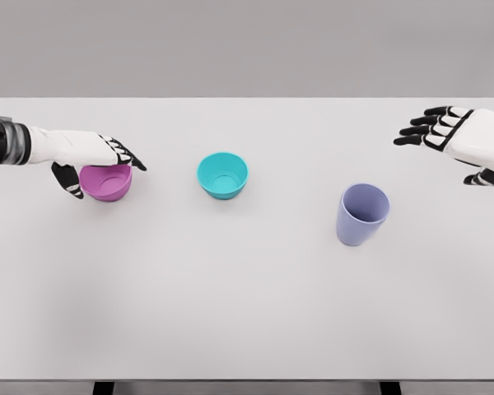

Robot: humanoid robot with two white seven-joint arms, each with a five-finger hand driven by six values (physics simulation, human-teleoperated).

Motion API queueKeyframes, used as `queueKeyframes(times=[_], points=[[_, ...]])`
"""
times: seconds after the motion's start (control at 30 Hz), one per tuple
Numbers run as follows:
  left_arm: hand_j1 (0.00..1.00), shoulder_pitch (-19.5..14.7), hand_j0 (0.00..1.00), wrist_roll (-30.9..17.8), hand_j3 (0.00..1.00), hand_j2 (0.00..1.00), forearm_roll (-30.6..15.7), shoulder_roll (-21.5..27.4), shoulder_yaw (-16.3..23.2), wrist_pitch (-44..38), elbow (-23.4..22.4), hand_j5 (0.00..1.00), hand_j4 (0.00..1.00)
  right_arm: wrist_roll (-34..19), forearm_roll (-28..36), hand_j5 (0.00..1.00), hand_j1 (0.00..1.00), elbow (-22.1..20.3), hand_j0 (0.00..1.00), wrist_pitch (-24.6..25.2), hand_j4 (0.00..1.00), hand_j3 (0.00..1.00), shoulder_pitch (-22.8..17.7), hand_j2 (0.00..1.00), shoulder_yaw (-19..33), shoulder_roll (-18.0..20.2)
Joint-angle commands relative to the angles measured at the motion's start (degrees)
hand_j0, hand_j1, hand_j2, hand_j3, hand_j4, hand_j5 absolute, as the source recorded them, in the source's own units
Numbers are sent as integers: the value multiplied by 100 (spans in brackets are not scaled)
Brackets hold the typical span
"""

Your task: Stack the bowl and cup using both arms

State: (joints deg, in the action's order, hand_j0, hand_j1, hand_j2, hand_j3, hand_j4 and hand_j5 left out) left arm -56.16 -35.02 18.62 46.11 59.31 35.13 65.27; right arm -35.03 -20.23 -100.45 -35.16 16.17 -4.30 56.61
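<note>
Left hand (95, 164) at 9 o'clock, fingers curling around the pink bowl (108, 182): close your grip squarely before lifting. Teal bowl (223, 174) at centre; lilac cup (362, 214) at 4 o'clock. Right hand (453, 138), 2 o'clock, spread and empty.

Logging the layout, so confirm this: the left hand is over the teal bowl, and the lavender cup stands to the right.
Not quite. In the head view the left hand is over the purple bowl; the teal bowl sits untouched mid-table. The lavender cup does stand to the right.
</note>
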Motion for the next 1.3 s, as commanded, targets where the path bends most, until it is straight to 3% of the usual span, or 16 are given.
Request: queueKeyframes(times=[0.0,0.37,0.67,1.27], points=[[100,-9,100,2,100,100,-25,3,-8,-13,-5,100,100,3,27,100,100,-1,100,16,100,100,0,100,8,16],[100,0,100,2,100,100,28,-15,-8,-13,-75,100,100,3,45,100,100,8,100,16,100,100,9,100,52,25],[89,9,89,2,89,89,28,-41,-8,-13,-75,89,89,3,45,100,100,8,100,16,100,100,-35,100,52,43],[83,-62,83,2,83,83,-34,-32,-78,-13,-49,83,83,3,45,100,100,25,100,16,100,100,-70,100,35,25]])
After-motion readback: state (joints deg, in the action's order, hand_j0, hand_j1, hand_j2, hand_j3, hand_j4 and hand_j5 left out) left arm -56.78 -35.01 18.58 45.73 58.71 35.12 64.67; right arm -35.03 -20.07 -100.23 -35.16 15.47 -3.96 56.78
